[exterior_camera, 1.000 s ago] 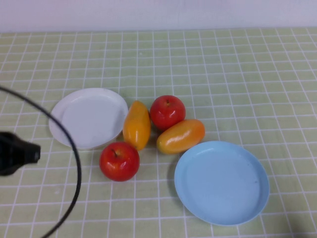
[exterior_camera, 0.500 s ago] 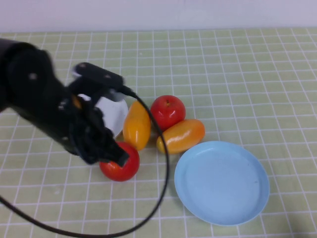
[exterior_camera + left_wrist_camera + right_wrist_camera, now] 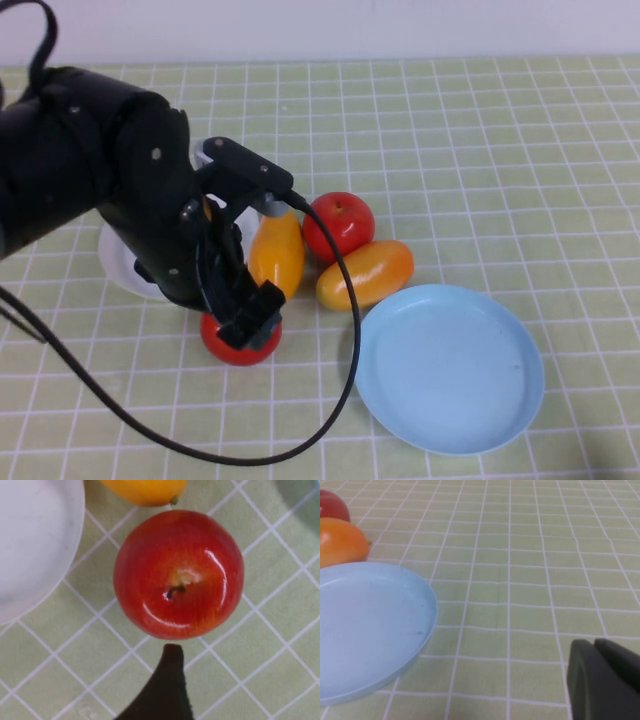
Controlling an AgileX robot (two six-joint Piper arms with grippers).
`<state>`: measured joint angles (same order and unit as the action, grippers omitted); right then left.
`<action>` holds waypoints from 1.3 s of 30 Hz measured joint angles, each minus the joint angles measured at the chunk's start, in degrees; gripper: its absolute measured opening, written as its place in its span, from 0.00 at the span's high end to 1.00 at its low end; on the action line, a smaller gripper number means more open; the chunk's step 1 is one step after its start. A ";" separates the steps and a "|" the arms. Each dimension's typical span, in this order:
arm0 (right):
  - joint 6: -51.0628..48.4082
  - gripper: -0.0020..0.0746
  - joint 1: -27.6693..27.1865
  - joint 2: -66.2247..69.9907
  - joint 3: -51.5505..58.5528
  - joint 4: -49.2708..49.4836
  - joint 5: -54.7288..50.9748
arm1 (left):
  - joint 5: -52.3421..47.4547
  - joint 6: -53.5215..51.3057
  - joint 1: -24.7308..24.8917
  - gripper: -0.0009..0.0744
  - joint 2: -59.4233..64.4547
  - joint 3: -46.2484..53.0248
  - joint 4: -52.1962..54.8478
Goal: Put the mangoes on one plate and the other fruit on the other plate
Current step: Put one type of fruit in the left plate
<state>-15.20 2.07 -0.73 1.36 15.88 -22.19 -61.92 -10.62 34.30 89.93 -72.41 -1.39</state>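
Two red apples: the front one (image 3: 240,340) lies on the table, partly under my left gripper (image 3: 250,312), and the far one (image 3: 338,225) touches both mangoes. The front apple fills the left wrist view (image 3: 179,574), just beyond the one finger (image 3: 167,680) that shows; the gripper is open and holds nothing. One mango (image 3: 277,250) lies beside the white plate (image 3: 118,262), which my left arm mostly hides. The other mango (image 3: 365,272) lies at the blue plate's (image 3: 448,365) rim. Both plates are bare. My right gripper (image 3: 600,650) is shut, low beside the blue plate (image 3: 365,620).
The left arm's black cable (image 3: 345,330) loops over the table between the fruit and the blue plate. The green checked tablecloth (image 3: 480,150) stretches open to the back and right.
My left arm has swung in from the left edge, across the white plate, and its gripper now sits over the front apple. The fruit and plates have not moved.
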 joint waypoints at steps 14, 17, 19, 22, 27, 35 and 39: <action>0.00 0.99 0.00 0.00 0.00 0.00 0.00 | 5.03 0.00 0.00 0.10 5.42 -1.52 0.00; 0.00 0.99 0.00 0.00 0.00 0.00 0.00 | 4.70 0.22 0.00 0.10 6.88 -2.86 0.00; 0.00 0.99 0.00 0.00 0.00 0.00 0.00 | 4.31 0.62 0.00 0.10 8.22 -3.91 0.28; 0.00 0.99 0.00 0.00 0.00 0.00 0.00 | 3.43 1.15 0.00 0.10 10.00 -5.02 1.39; 0.00 0.99 0.00 0.00 0.00 0.00 0.00 | 2.95 1.61 0.00 0.10 11.15 -5.03 3.95; 0.00 0.99 0.00 0.00 0.00 0.00 0.00 | 2.26 2.00 -1.48 0.10 11.90 -5.13 4.07; 0.00 0.99 0.00 0.00 0.00 0.00 0.00 | 1.87 2.13 -1.62 0.10 13.16 -5.13 2.89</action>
<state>-15.20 2.07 -0.73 1.36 15.88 -22.19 -60.05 -8.48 32.68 103.09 -77.55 1.49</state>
